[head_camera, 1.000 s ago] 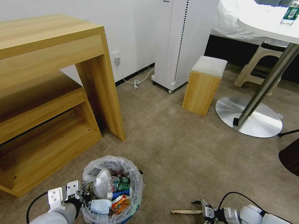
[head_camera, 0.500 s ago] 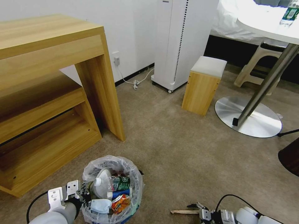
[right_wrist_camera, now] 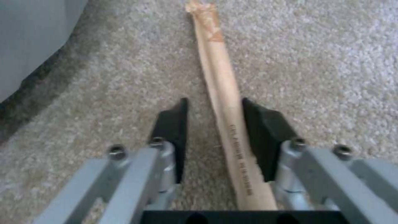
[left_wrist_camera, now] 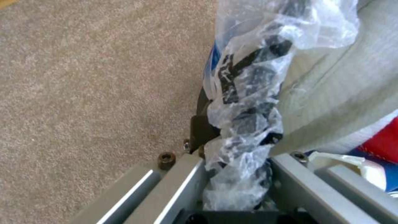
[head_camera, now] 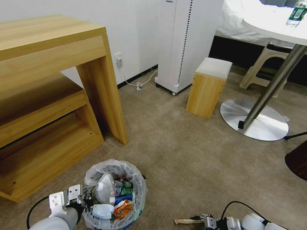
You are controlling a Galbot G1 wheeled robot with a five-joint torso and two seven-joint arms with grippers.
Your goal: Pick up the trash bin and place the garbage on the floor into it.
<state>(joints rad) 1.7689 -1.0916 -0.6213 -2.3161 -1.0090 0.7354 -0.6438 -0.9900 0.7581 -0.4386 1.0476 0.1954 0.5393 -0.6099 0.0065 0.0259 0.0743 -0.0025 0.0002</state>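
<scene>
Low on the beige floor [head_camera: 192, 159], right hand [right_wrist_camera: 213, 124] open, jaws straddling the wooden stick [right_wrist_camera: 224, 102], one pad touching it; small printing along the stick, too blurred to read. Beside it, left hand [left_wrist_camera: 232, 186] clamped on the bagged rim of the trash bin [head_camera: 115, 195], loaded with a green-labelled bottle [head_camera: 120, 187], wrappers and tissue. Beyond, wooden table [head_camera: 51, 83], white-topped stool [head_camera: 209, 88].
</scene>
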